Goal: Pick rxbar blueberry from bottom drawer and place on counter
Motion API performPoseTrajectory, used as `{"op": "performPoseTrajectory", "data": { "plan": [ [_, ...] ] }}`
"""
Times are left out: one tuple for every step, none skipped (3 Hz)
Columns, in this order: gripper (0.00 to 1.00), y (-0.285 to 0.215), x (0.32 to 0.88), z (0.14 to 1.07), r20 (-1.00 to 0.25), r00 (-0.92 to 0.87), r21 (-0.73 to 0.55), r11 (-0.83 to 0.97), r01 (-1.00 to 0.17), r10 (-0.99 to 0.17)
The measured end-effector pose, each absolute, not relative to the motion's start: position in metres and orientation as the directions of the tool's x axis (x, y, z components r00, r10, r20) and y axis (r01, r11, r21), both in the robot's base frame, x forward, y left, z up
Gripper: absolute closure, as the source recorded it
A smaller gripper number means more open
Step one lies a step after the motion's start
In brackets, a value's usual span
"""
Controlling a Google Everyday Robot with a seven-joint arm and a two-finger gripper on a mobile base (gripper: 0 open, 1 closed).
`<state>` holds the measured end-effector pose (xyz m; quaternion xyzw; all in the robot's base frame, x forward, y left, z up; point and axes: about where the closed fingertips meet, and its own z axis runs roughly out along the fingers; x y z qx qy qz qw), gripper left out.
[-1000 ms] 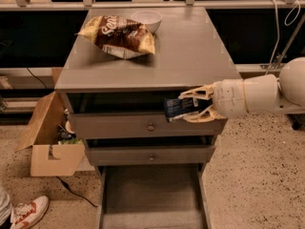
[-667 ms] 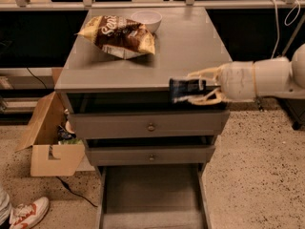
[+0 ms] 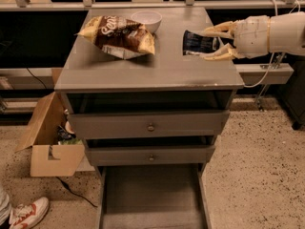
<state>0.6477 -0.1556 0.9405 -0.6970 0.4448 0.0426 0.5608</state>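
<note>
- Over the right side of the desk (image 3: 167, 68) hangs the claw (image 3: 209, 44), reaching in from the right on a thick white arm (image 3: 276, 32).
- Its two pale fingers (image 3: 220, 30) are clamped on the rxbar blueberry (image 3: 195, 43), one above the dark wrapper and one below.
- The bar sticks out to the left of the fingers, over the grey top near its right edge; I cannot tell whether it touches the surface.
- Well to the left on the same top lies a brown-and-yellow chip bag (image 3: 119, 36), with a white bowl (image 3: 147, 19) just behind it.
- Down at floor level the bottom drawer (image 3: 152, 194) stands pulled out, its flat grey floor showing.
- Both upper drawers (image 3: 147, 125) sit slightly ajar, each with a round knob.
- A cardboard box (image 3: 47, 147) stands left of the cabinet, and a red-and-white shoe (image 3: 28, 213) shows in the lower left corner.
</note>
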Motion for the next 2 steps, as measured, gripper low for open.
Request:
{"op": "performPoseTrajectory", "data": {
  "plan": [
    [1.0,-0.159,0.691,0.929,-0.615,0.468,-0.669,0.106,-0.736,-0.634],
    [1.0,-0.156,0.725,0.911,-0.687,0.327,-0.569,0.201,-0.797,-0.649]
  ]
}}
